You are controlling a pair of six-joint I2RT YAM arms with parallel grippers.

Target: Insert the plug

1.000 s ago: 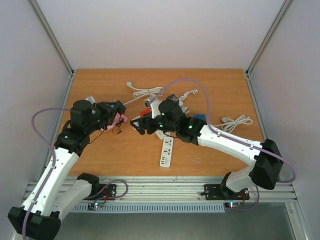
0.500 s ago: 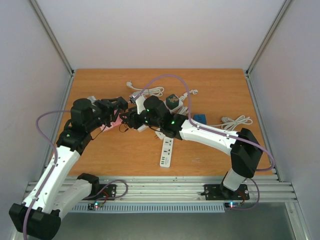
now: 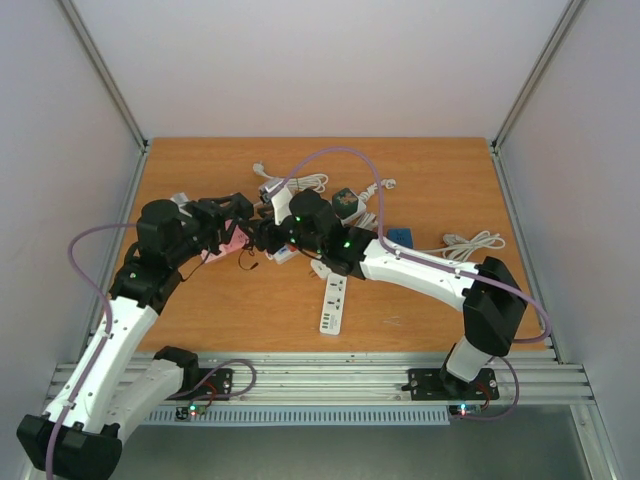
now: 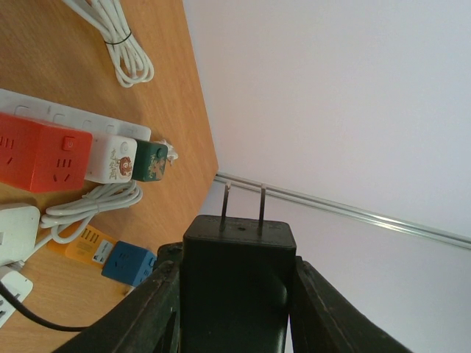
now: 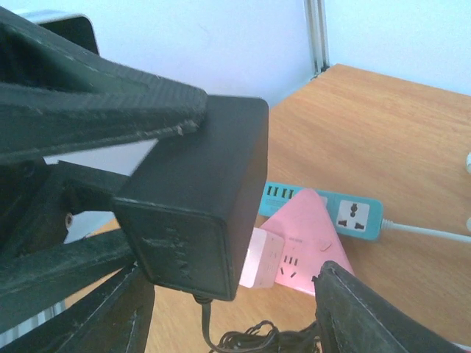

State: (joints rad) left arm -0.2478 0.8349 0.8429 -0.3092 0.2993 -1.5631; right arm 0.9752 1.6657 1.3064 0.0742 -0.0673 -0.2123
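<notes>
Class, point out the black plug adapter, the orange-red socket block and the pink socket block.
black plug adapter point(image 4: 239, 268), left wrist view, face below its prongs
orange-red socket block point(image 4: 44, 151), left wrist view, socket face
pink socket block point(image 5: 309, 235), right wrist view, top face

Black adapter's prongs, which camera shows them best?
Left wrist view: the black adapter sits between the left fingers, both prongs clear against the wall. Right wrist shows only its body and cord. The top view barely shows it.

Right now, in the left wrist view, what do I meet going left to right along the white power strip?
Orange-red cube socket → white cube adapter → dark green cube adapter.
</notes>
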